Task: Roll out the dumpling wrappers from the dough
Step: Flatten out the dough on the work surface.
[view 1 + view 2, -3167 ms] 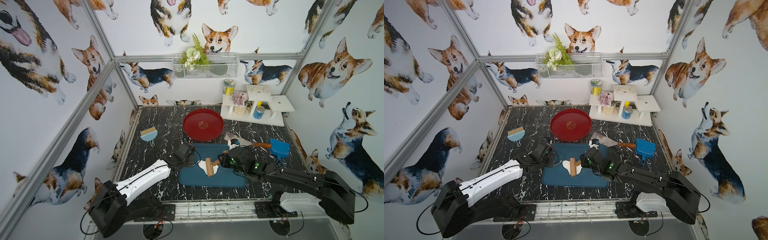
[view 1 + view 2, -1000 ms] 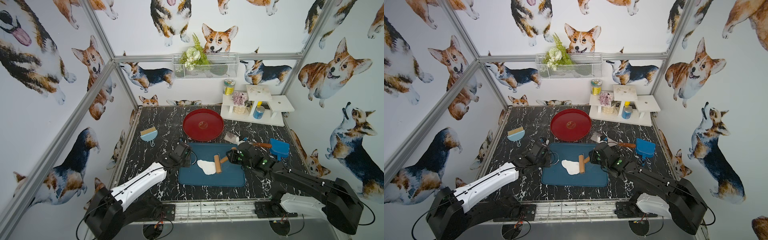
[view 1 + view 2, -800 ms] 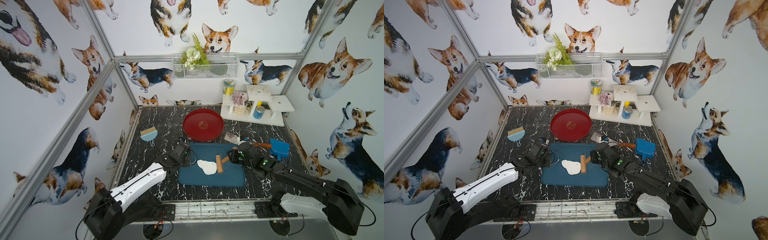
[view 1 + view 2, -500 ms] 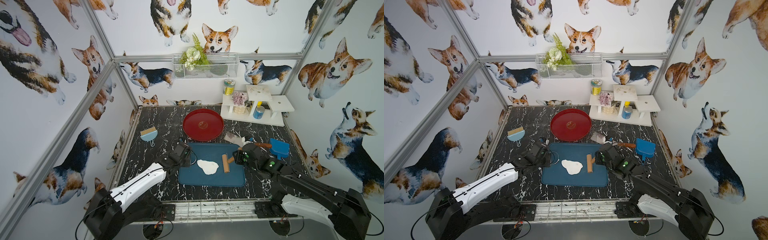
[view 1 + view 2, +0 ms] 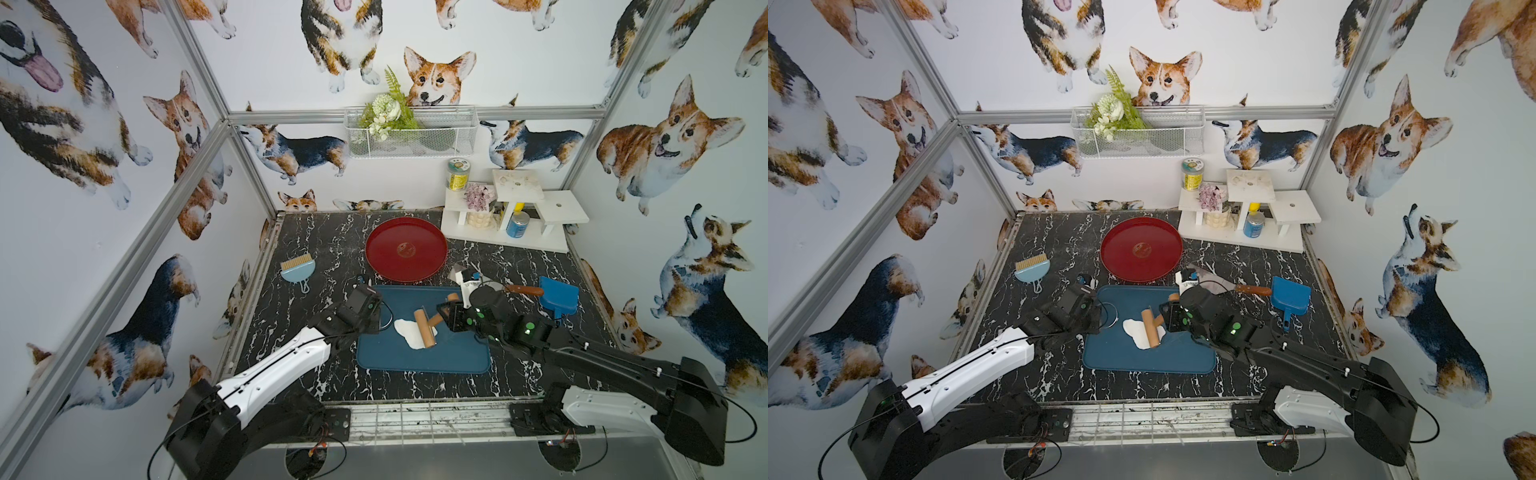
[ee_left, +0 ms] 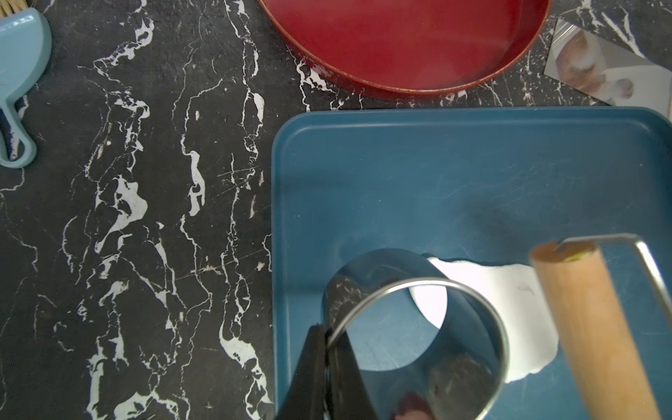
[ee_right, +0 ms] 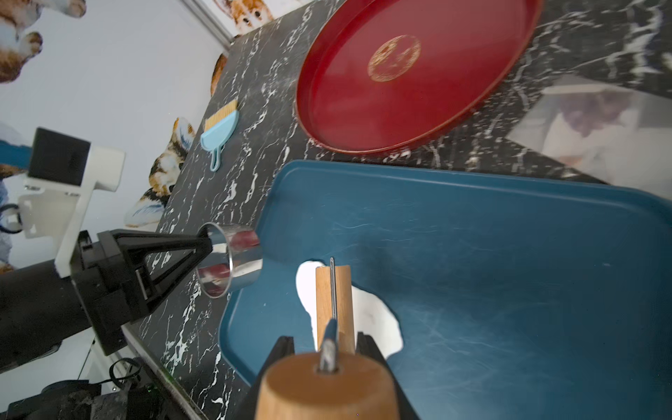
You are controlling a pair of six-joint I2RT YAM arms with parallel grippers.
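In both top views the dough (image 5: 405, 330) (image 5: 1133, 328) lies as a flat, ragged white sheet on the blue tray (image 5: 415, 361) (image 5: 1142, 361), in the tray's middle part, a little toward its left side. The rolling pin (image 5: 424, 328) (image 5: 1150, 328) is held in the air above the dough and covers the right part of it. The right gripper (image 5: 446, 318) (image 5: 1167, 318) is just beside the roller and is clamped on its wooden handle. The left gripper (image 5: 374, 320) (image 5: 1094, 318) is at the left rim of the tray. The red plate (image 5: 406, 248) (image 5: 1142, 249) stands on the table behind the tray. In the left wrist view the left gripper (image 6: 327, 338) has its two black fingers pressed together on the thin rim of a shiny metal ring cutter (image 6: 469, 327). A part of the dough (image 6: 502, 302) shows through the ring, and the rolling pin (image 6: 589, 327) is at the right edge of the dough. In the right wrist view the right gripper (image 7: 323, 349) is closed on the rolling pin (image 7: 332, 298) at its handle, and the roller is lifted above the dough (image 7: 374, 320). The ring cutter (image 7: 236, 258) hangs in the left gripper (image 7: 203, 247) by the tray's rim (image 7: 472, 178), near the dough but apart from it.
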